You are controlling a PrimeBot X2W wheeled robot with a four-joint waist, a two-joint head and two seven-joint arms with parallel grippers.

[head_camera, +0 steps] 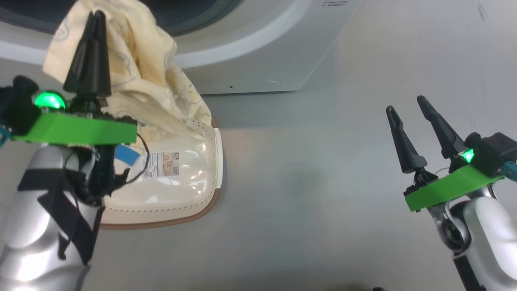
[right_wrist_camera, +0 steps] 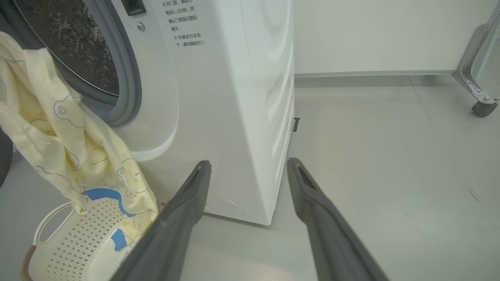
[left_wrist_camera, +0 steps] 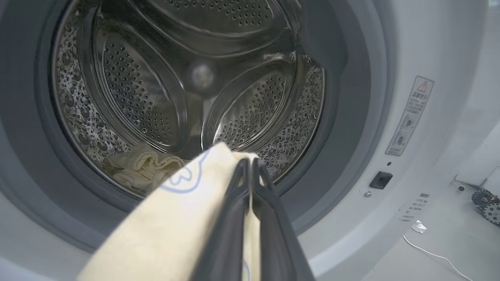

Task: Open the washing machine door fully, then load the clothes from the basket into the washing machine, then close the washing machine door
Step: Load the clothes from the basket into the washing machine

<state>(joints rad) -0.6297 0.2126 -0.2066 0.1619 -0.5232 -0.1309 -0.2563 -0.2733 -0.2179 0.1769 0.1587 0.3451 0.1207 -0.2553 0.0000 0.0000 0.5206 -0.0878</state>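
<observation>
My left gripper (head_camera: 97, 16) is shut on a pale yellow garment (head_camera: 141, 72), one of the clothes, which it holds up in front of the washing machine (head_camera: 262, 60). The cloth's lower end trails down into the cream basket (head_camera: 181, 194) on the floor. In the left wrist view the shut gripper (left_wrist_camera: 250, 164) and the held garment (left_wrist_camera: 175, 218) sit at the mouth of the steel drum (left_wrist_camera: 187, 78). Another yellow garment (left_wrist_camera: 136, 168) lies inside it. My right gripper (head_camera: 405, 104) hangs open over the floor, far right of the basket. The washing machine door is open, with only its edge in view.
The right wrist view shows the washer's side panel (right_wrist_camera: 254, 97), the hanging garment (right_wrist_camera: 58, 128), the basket (right_wrist_camera: 70, 242) and a caster of a metal frame (right_wrist_camera: 482, 107). A white cable (left_wrist_camera: 429, 253) and small wheeled gear (left_wrist_camera: 486, 199) lie on the floor to the machine's right.
</observation>
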